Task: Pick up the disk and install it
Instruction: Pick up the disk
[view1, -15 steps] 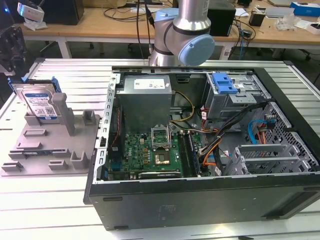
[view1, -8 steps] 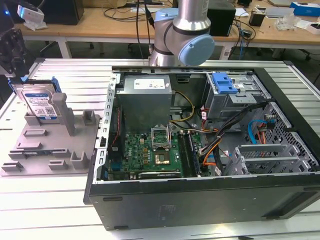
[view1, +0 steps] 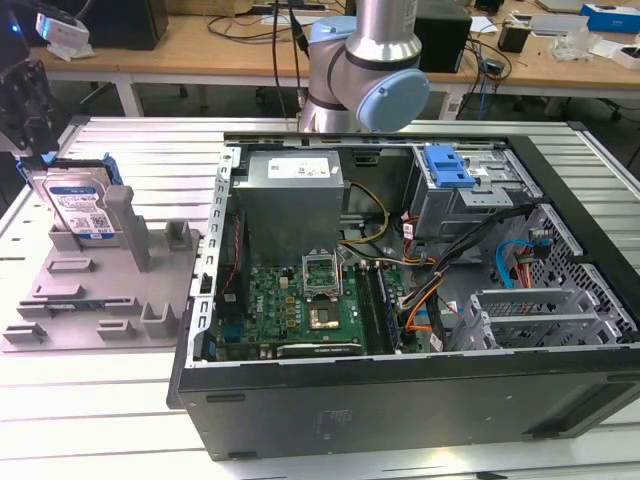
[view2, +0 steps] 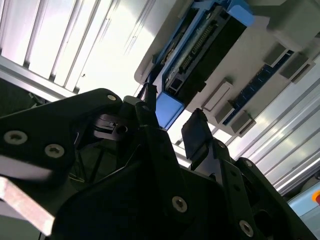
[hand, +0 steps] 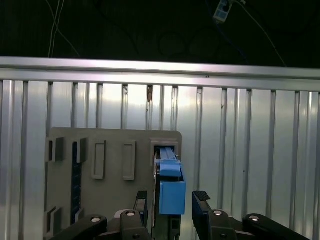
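Disk, a flat silver rectangular hard drive (view1: 82, 208) framed in blue plastic, sits between the parted fingers of the black metal gripper (hand: 171, 197), which straddles its top edge without clamping. The drive stands on end in a slot of a grey moulded plastic tray (view1: 90, 300) with upright posts, long axis roughly vertical and its printed label facing the exterior camera. The tray rests on a ribbed aluminium table (view1: 100, 400), beside an open black computer case (view1: 400, 400) holding a green circuit board (view1: 300, 305).
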